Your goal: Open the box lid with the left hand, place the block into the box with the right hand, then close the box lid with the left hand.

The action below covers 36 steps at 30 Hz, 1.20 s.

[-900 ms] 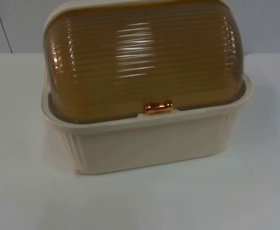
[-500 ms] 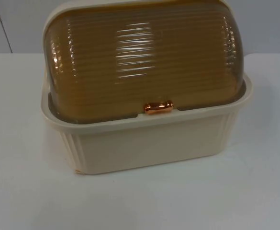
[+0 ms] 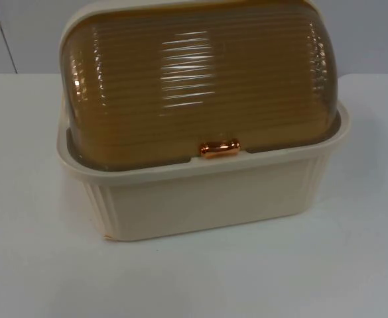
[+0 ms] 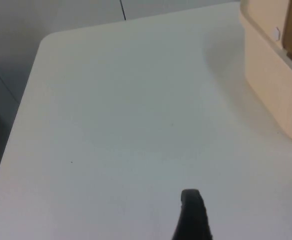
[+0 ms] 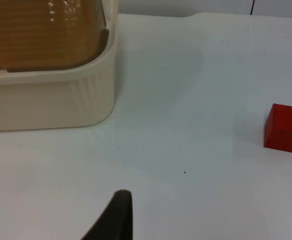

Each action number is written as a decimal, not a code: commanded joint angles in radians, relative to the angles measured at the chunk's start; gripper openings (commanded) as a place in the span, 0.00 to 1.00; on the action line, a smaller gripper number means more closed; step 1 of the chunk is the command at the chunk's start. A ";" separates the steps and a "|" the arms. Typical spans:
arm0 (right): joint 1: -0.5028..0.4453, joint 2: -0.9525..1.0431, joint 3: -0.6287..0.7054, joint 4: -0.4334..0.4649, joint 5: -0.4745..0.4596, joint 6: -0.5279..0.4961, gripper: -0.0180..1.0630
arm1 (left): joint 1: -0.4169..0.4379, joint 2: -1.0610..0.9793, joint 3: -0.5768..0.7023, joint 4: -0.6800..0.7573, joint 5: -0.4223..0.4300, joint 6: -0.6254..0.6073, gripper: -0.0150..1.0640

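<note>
A cream box (image 3: 207, 199) with a ribbed wall stands in the middle of the table. Its amber, ribbed dome lid (image 3: 200, 79) is down, and a small copper handle (image 3: 219, 149) sits at the lid's front edge. The red block (image 5: 284, 128) lies on the table, well off to the side of the box's right end (image 5: 51, 100). My right gripper (image 5: 117, 215) hangs over bare table between box and block, touching neither. My left gripper (image 4: 190, 215) waits above the table, apart from the box's left end (image 4: 275, 85).
The white table (image 3: 353, 265) runs back to the grey partition wall (image 3: 21, 33). In the left wrist view the table's rounded corner and edge (image 4: 33, 75) lie close by, with a dark drop beyond.
</note>
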 commanded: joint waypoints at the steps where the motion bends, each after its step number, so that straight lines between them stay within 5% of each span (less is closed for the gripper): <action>1: -0.004 -0.002 0.001 0.002 -0.011 0.001 0.98 | -0.001 -0.003 0.004 -0.012 -0.006 -0.009 0.55; 10: -0.004 -0.002 0.001 0.002 -0.011 0.001 0.98 | -0.001 -0.003 0.004 -0.003 -0.006 -0.029 0.56; 18: -0.004 -0.002 0.001 0.002 -0.011 0.001 0.98 | -0.001 -0.003 0.005 0.051 -0.002 -0.126 0.99; 36: -0.004 -0.002 0.001 0.002 -0.011 0.001 0.98 | -0.001 -0.003 0.005 0.040 -0.008 -0.061 0.99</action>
